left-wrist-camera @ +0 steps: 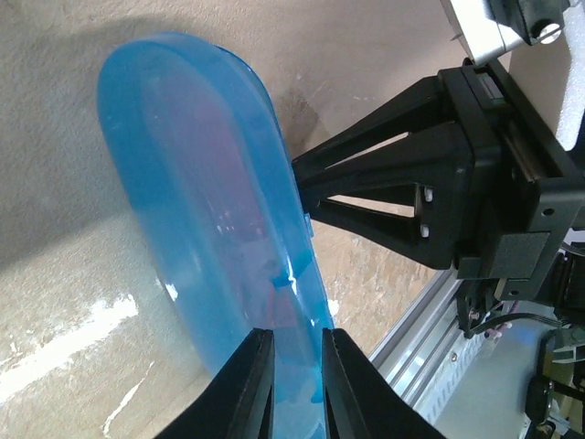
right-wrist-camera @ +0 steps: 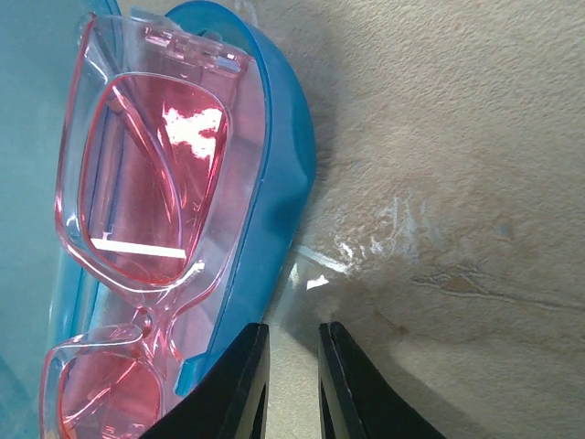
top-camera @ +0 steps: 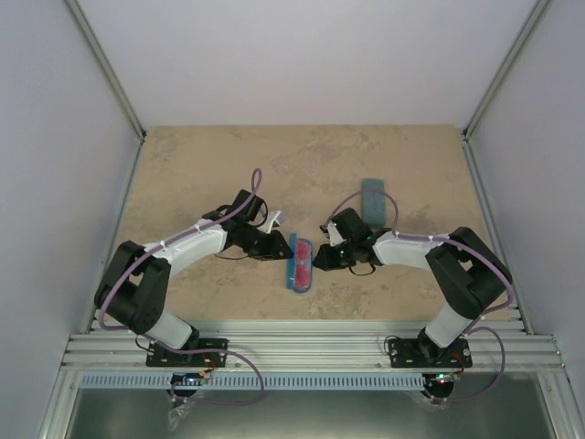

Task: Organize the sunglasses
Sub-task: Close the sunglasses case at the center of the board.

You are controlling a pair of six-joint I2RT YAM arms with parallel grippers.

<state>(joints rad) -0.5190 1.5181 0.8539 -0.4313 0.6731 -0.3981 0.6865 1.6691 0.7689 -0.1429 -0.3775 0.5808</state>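
Mid-tabletop (top-camera: 201, 165), between the two arms: blue oval case (top-camera: 292, 240), long axis pointing away from the bases. Inside it: pink sunglasses (right-wrist-camera: 137, 192), translucent plastic frame, pinkish lenses, laid along the case's length with the lenses facing up. From the left wrist view, glossy see-through blue shell with a reddish shape showing through.

Left end effector (left-wrist-camera: 297, 370): at the case's left long side in the top view. Fingers (left-wrist-camera: 247, 393) very close together, with the case's blue edge showing behind them. Up against the blue oval case at its raised lid, not gripping it.

Right end effector (right-wrist-camera: 292, 366): at the case's right long side, near its middle. Fingers (right-wrist-camera: 242, 393) only narrowly apart, low over the tabletop just beside the case's outer wall. Light glare on the tabletop beside the case. Cannot tell whether anything is pinched there. In the left wrist view, tips of this end effector right against the case's edge, next to a small pale tab.

Both end effectors facing each other across the case, one per side, each in contact with or just beside it.

Grey-blue rectangular case (top-camera: 373, 197): farther back on the right, beyond the right wrist, flat on the tabletop, well apart from the blue one.
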